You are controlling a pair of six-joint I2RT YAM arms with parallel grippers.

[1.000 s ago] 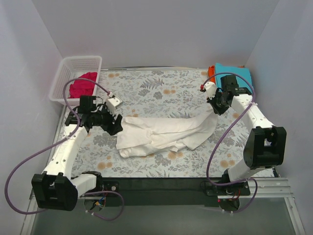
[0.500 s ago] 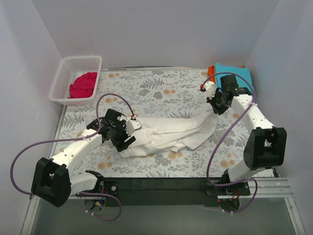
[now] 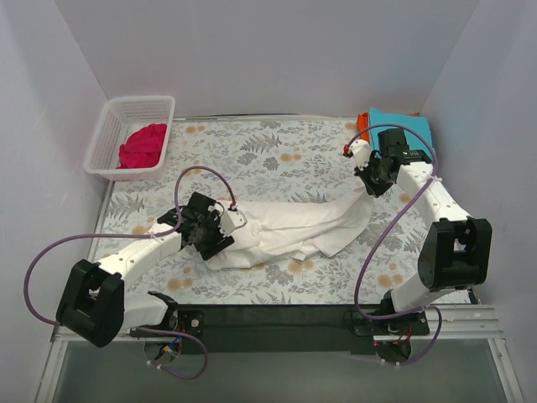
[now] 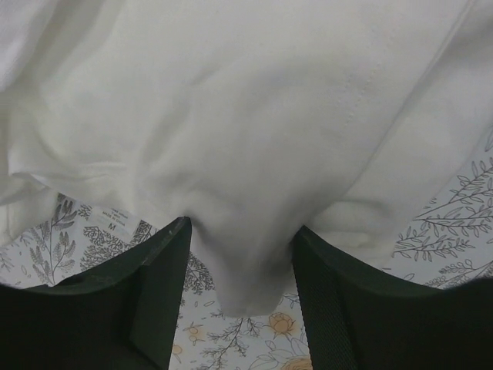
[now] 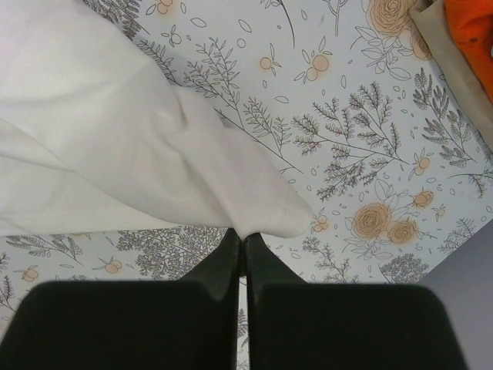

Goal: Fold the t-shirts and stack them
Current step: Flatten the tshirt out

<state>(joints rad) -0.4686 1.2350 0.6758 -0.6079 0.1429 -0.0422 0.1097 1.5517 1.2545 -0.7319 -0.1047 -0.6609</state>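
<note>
The large off-white t-shirt point(image 3: 289, 227) lies bunched and stretched across the middle of the floral table. My left gripper point(image 3: 220, 237) is open at its left end; in the left wrist view a fold of the off-white shirt point(image 4: 239, 154) hangs between the spread fingers point(image 4: 158, 285). My right gripper point(image 3: 367, 186) is shut on the shirt's right corner point(image 5: 262, 208). The magenta t-shirt point(image 3: 141, 145) lies in the white basket. The teal t-shirt point(image 3: 403, 128) and the orange t-shirt point(image 3: 362, 126) lie at the back right.
The white mesh basket point(image 3: 107, 134) stands at the back left corner. Walls close the table on three sides. The orange cloth also shows at the top right of the right wrist view point(image 5: 470, 31).
My left arm has come down at the shirt's left end, and its open fingers now straddle a fold. The right arm has not moved.
</note>
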